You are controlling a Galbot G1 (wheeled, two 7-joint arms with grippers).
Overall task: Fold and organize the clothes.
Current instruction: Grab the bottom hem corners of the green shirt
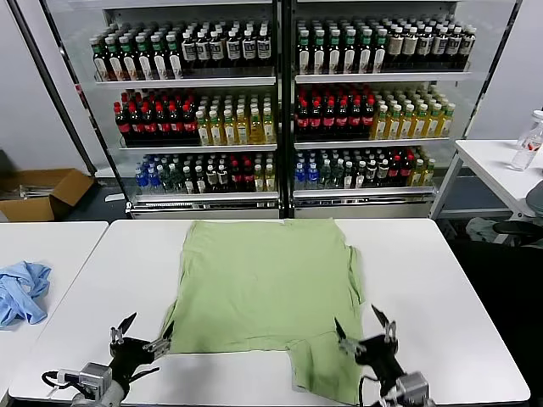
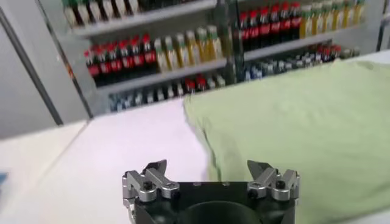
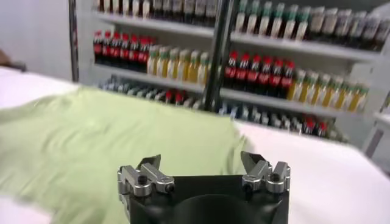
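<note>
1. Head view: the green shirt (image 1: 267, 292) is spread flat mid-table (image 1: 441, 288), one part trailing toward the near edge.
2. Left gripper (image 1: 144, 337) and right gripper (image 1: 365, 326) are held wide open, empty (near hem corners).
3. Light, limp cloth is judged; the hem corners are best pinched.

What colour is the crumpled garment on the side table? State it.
Light blue: the crumpled garment shows best in the head view, apart from the green shirt.
</note>
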